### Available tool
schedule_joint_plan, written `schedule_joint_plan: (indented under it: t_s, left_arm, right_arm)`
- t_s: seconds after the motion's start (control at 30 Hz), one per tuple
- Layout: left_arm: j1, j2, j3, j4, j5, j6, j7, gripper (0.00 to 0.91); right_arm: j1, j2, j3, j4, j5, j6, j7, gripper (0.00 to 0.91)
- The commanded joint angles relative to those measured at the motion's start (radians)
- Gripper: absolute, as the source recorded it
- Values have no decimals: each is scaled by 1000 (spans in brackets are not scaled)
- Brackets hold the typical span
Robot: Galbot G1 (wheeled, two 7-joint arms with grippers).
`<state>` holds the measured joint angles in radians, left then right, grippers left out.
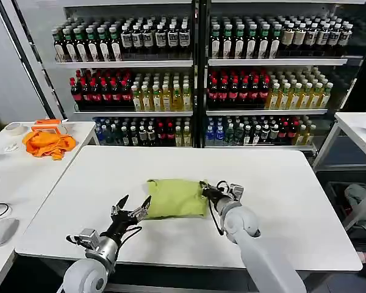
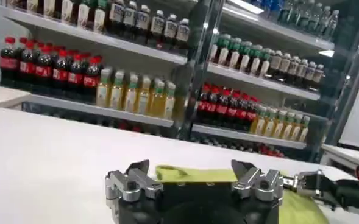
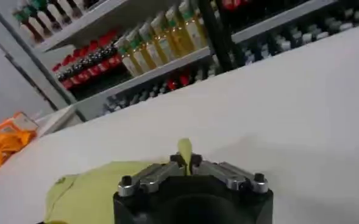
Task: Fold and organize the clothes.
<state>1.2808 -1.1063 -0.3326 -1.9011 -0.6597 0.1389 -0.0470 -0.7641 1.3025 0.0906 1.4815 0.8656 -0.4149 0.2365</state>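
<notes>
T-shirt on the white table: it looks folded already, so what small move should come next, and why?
Probably the right gripper should open, letting go of the T-shirt edge. The shirt lies as a compact folded rectangle on the table, that gripper pinches its right edge, and the left gripper waits open beside it.

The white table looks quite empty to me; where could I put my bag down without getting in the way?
The white table is bare behind the folded T-shirt toward the drink shelves, and on both far sides. It is crowded at the front: the open left end effector sits beside the shirt, and the right end effector pinches its edge.
</notes>
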Motion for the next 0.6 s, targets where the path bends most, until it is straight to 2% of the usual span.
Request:
schedule_joint_plan:
  t_s: [0.03, 0.3, 0.43, 0.53, 0.57, 0.6]
  left_arm:
    - [2, 2, 2, 1, -6, 1, 1, 907]
    - [-13, -3, 24, 6, -17, 12, 2, 907]
    - [-28, -1, 31, 9, -18, 14, 1, 907]
    - [-33, 0, 38, 11, -17, 15, 0, 907]
    - [-33, 1, 41, 11, -16, 16, 0, 907]
    - [-32, 1, 41, 10, -16, 16, 0, 907]
  right_arm:
    - [8, -100, 42, -30, -74, 10, -6, 0]
    - [-5, -249, 101, -5, -134, -2, -62, 0]
    - [16, -277, 117, -23, -180, 11, -99, 0]
    - [45, -268, 106, -59, -253, 57, -122, 20]
    - [53, -262, 98, -72, -298, 79, -129, 333]
    - [55, -259, 94, -75, -312, 87, -127, 907]
